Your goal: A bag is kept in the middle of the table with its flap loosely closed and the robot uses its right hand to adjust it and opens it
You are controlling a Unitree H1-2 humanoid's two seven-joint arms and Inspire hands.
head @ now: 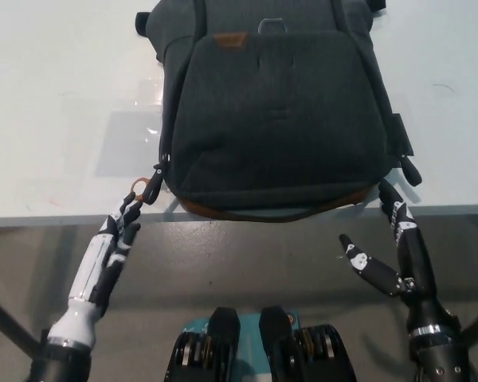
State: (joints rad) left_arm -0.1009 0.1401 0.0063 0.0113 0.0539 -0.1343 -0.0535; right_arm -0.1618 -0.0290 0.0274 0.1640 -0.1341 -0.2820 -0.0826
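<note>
A dark grey backpack (275,111) lies flat in the middle of the pale table (56,119), its brown-trimmed bottom edge at the table's front rim. Its flap (279,103) is down over the front, with a small brown label (229,39) near the top. A zipper pull with a tan ring (140,187) hangs off the bag's lower left corner. My white left hand (115,239) is just below that pull, fingertips close to the ring, holding nothing. My black right hand (394,251) stands open below the bag's lower right corner, one fingertip near the table edge.
Black straps and buckles (404,155) stick out along the bag's right side, and another strap end (143,24) at its upper left. The table's front edge (64,216) runs across the picture, with grey floor below it.
</note>
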